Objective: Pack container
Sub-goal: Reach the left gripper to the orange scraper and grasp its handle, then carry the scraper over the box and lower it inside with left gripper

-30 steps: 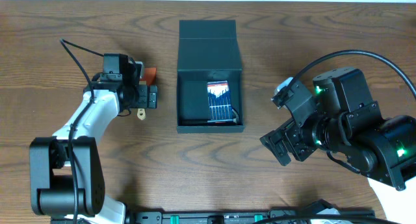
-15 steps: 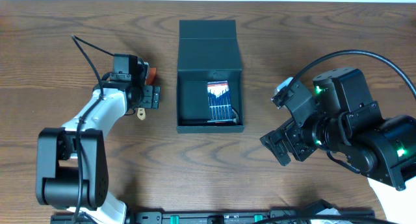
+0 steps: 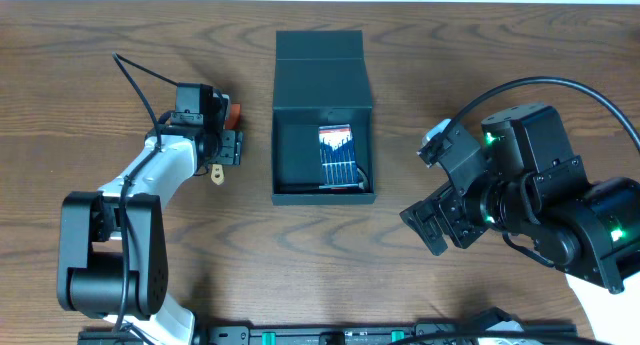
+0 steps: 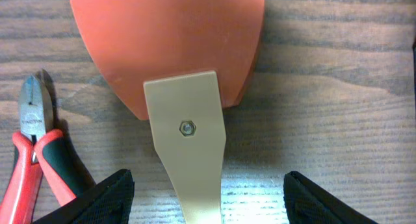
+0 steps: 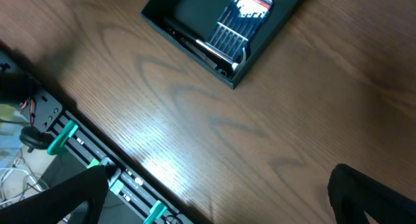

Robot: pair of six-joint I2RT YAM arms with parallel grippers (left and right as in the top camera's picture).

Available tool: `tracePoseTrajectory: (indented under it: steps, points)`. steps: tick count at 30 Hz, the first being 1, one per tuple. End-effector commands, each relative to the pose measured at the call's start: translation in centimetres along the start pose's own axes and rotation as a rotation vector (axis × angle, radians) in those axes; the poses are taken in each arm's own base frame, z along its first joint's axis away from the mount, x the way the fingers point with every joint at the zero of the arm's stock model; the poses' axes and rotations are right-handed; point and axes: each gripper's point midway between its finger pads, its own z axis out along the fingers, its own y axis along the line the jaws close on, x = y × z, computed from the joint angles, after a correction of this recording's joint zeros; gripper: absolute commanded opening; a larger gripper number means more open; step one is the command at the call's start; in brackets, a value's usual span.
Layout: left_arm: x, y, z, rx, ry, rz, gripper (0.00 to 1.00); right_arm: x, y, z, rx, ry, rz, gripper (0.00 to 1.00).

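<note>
The container [image 3: 322, 183] is a dark teal box standing open mid-table, its flap lid [image 3: 320, 60] folded back. A blue-striped card pack [image 3: 338, 155] lies inside; the right wrist view shows the box [image 5: 188, 50] too. Left of it lies a scraper with a wide orange end [image 4: 169, 49] and a flat tan shank [image 4: 188, 152]. My left gripper [image 4: 208, 204] hangs over the shank, open, with a gap on each side of it. In the overhead view the left gripper [image 3: 226, 148] covers the scraper's middle. My right gripper [image 3: 435, 225] is open over bare wood, right of the box.
Red-and-black cutters [image 4: 39, 152] lie just left of the scraper. A black rail with green clips [image 5: 84, 159] runs along the table's near edge. Bare wood lies between the box and the right gripper [image 5: 221, 198].
The left arm has shifted slightly right, settling over the scraper, and its jaws have narrowed. The right arm and the box have not moved.
</note>
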Motion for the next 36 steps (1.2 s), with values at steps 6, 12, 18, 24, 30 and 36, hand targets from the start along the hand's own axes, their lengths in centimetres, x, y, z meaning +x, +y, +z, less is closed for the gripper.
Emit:
tracePoseTrajectory:
  steps: [6,12,18,24,30,36]
  points:
    - [0.3,0.2,1.3,-0.008,0.028,0.008,0.72,0.1,0.1,0.0,-0.005,0.000,0.011,0.99]
    - [0.9,0.2,2.0,-0.007,0.052,0.008,0.72,0.1,0.1,0.0,-0.005,0.000,0.011,0.99]
    - [1.3,0.2,2.4,-0.006,0.064,0.008,0.63,0.1,0.1,0.0,-0.005,0.000,0.011,0.99]
    - [0.8,0.2,2.5,-0.007,0.045,0.008,0.46,0.1,0.1,0.0,-0.005,0.000,0.011,0.99]
    - [0.5,0.2,2.5,-0.007,0.033,0.008,0.42,0.1,0.1,0.0,-0.005,0.000,0.012,0.99]
    - [0.5,0.2,2.5,-0.008,0.033,0.007,0.36,0.1,0.1,0.0,-0.005,0.000,0.012,0.99]
